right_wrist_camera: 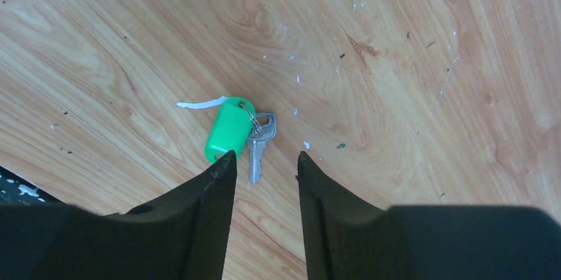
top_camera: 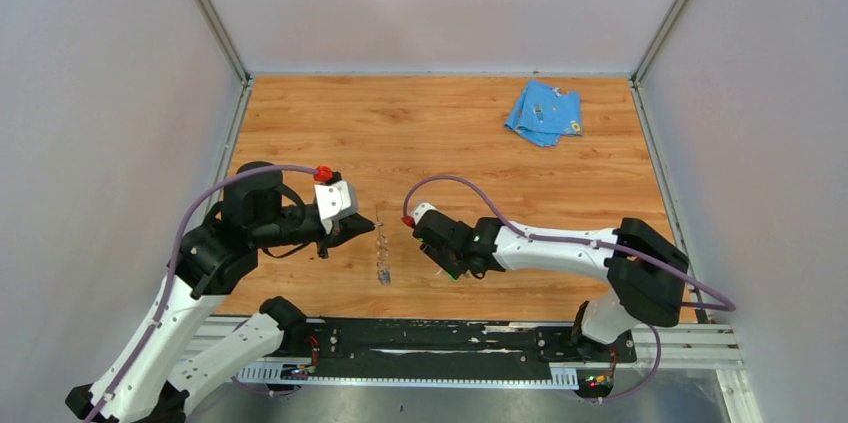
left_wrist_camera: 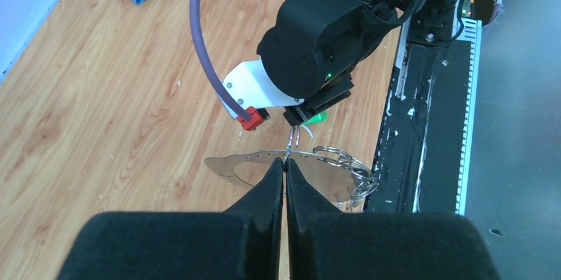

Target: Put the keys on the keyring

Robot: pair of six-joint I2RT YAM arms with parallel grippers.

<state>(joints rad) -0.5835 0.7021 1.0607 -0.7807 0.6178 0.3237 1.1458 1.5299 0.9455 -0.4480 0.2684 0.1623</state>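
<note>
Keyring (left_wrist_camera: pixel 228 166) is pinched in the fully closed left claw (left_wrist_camera: pixel 285 162); no key appears threaded. Green key (right_wrist_camera: pixel 227 128) lies on the bench (right_wrist_camera: pixel 397 61) beneath the part-open, empty right claw (right_wrist_camera: pixel 264 155). Blue key not seen.

The keyring (left_wrist_camera: pixel 248 161), a thin grey metal loop with small wire rings bunched at one end, is pinched upright in the left end effector (left_wrist_camera: pixel 285 166), while the green key (right_wrist_camera: pixel 228 128) lies flat on the wooden worktop (right_wrist_camera: pixel 397 61), silver blade beside its plastic head.
</note>
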